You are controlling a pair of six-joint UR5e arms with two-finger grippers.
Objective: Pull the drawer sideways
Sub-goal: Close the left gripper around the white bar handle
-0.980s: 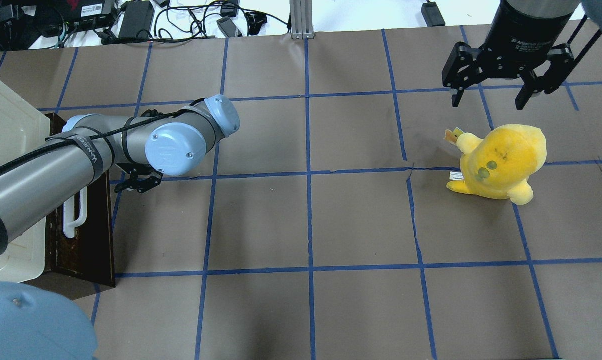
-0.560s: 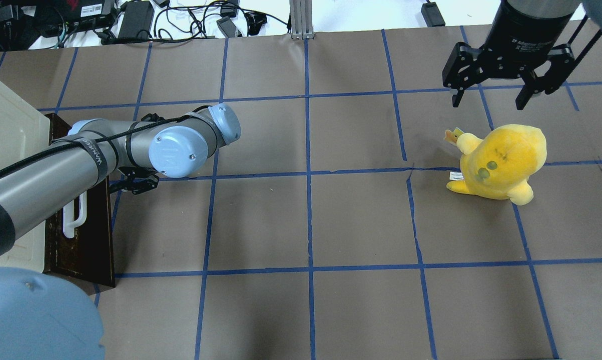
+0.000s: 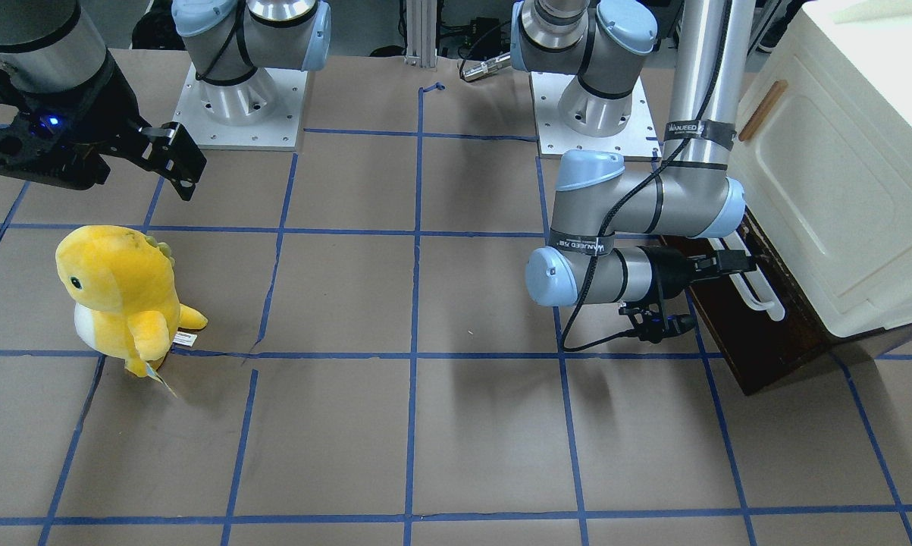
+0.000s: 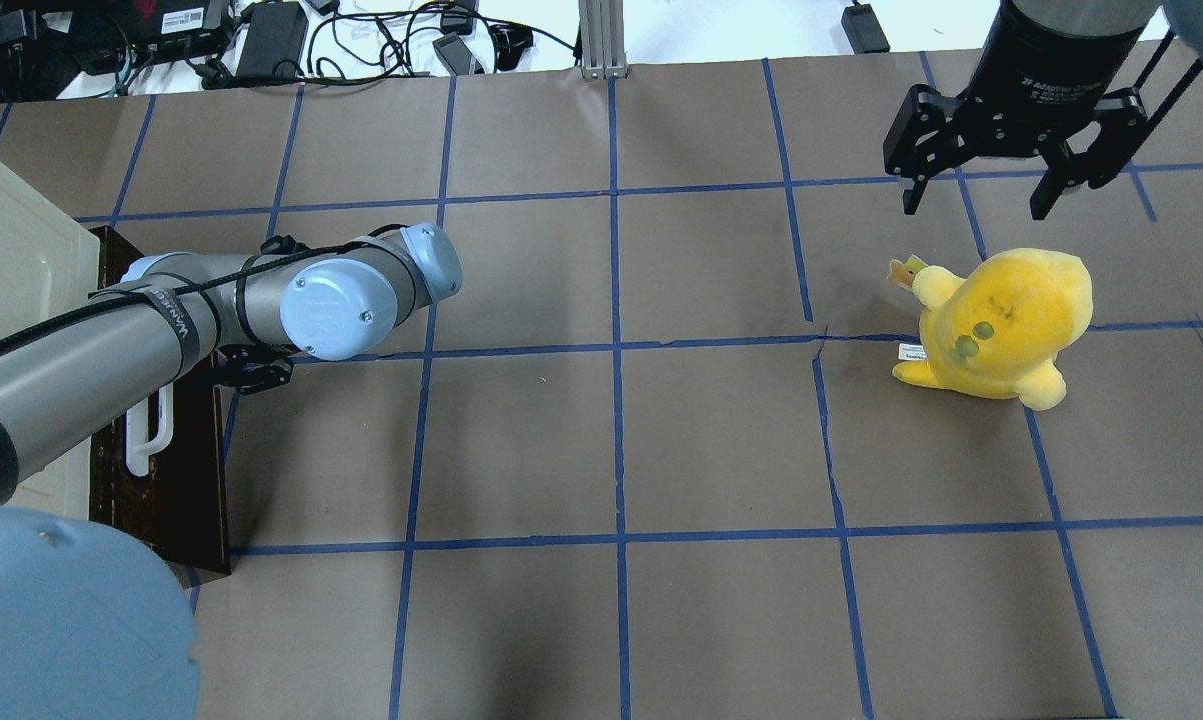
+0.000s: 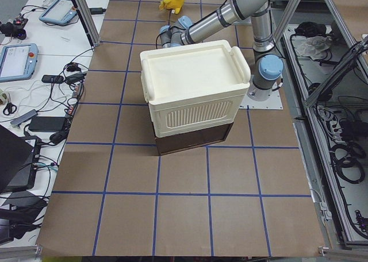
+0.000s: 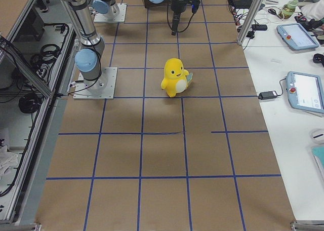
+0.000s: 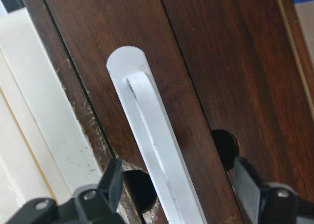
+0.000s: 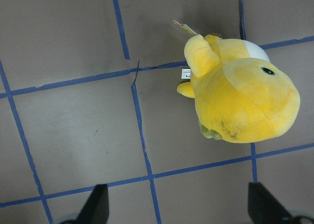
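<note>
The drawer [image 3: 766, 341] has a dark brown wooden front [image 7: 211, 62] and a long white bar handle [image 7: 157, 150]. It sits at the base of the cream cabinet, and none of its inside shows. My left gripper [image 7: 179, 189] is open, with one finger on each side of the handle and gaps between fingers and bar. It also shows at the handle in the front-facing view [image 3: 736, 262]. In the overhead view my left forearm hides it above the drawer [image 4: 166, 480]. My right gripper [image 4: 973, 208] is open and empty, high above the table.
The cream cabinet [image 3: 842, 174] with a small wooden door handle [image 3: 763, 110] stands over the drawer at the table's left end. A yellow plush toy [image 4: 1001, 320] sits on the table below the right gripper. Blue tape lines grid the brown table.
My left arm has moved toward the cabinet, bringing its wrist closer to the drawer handle. The right arm and the plush toy have not moved.
</note>
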